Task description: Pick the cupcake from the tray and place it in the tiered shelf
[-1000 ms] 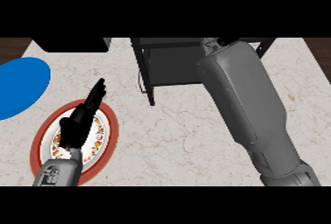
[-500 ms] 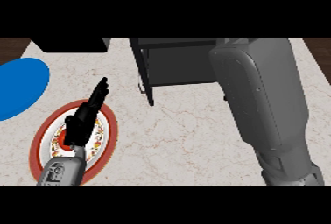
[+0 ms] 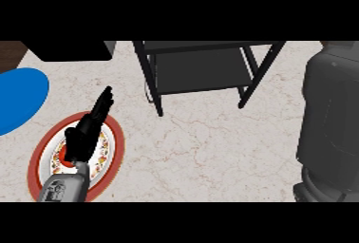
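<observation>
Right forearm (image 3: 329, 118) withdrawn rightward; tiered shelf (image 3: 203, 71) uncovered.

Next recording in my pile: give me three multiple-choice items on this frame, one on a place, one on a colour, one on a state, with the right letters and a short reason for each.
1. Where does the left robot hand show?
A. over the red-rimmed plate
B. inside the tiered shelf
C. over the blue plate

2. What colour is the shelf's frame?
A. white
B. black
C. blue

3. How are the left robot hand's fingers?
A. curled round a cupcake
B. wrapped round a shelf leg
C. straight, holding nothing visible

Key: 1 A, the hand lies over the patterned plate at lower left. 2 B, the legs and rails are black against the marble counter. 3 C, the fingers point straight up toward the far side. The right forearm shows at the right edge; its hand is out of view.
</observation>
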Tool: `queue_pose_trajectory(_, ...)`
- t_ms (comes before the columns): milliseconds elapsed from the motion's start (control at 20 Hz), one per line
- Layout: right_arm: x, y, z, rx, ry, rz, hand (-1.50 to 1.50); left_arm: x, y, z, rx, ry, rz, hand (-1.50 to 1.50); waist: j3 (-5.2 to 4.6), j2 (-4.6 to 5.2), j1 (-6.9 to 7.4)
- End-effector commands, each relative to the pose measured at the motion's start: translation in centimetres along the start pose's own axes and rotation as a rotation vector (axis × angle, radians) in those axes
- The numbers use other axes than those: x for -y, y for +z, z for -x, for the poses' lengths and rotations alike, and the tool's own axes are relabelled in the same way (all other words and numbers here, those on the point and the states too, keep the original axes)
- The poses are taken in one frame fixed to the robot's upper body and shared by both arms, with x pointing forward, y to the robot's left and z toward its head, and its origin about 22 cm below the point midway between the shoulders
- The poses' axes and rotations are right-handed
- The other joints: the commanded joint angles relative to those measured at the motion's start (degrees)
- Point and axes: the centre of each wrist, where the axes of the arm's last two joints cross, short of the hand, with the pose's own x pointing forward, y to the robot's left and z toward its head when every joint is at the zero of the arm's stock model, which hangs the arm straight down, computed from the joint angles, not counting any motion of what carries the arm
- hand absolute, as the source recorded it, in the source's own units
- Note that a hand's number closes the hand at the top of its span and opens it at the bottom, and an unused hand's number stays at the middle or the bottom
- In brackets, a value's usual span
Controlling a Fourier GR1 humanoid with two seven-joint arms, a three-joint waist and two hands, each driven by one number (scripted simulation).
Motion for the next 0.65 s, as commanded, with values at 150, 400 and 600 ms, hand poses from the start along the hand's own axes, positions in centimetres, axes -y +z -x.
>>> queue_pose_trajectory(150,7.6,-1.4,2.3,-0.172,0.143,-0.050,-1.50,-0.4,-0.3,0.6,-0.024,-0.003,-0.029,0.00,0.05,-0.38,-2.39)
queue_pose_trajectory(400,13.4,-2.4,4.6,-0.153,0.258,-0.101,-1.50,-0.7,1.0,1.0,-0.018,0.000,-0.053,0.00,0.07,-0.72,-2.84)
queue_pose_trajectory(600,18.8,-2.2,5.6,-0.152,0.218,-0.127,-1.50,-1.0,0.9,-0.3,-0.015,-0.004,-0.040,0.00,0.13,-0.45,-1.77)
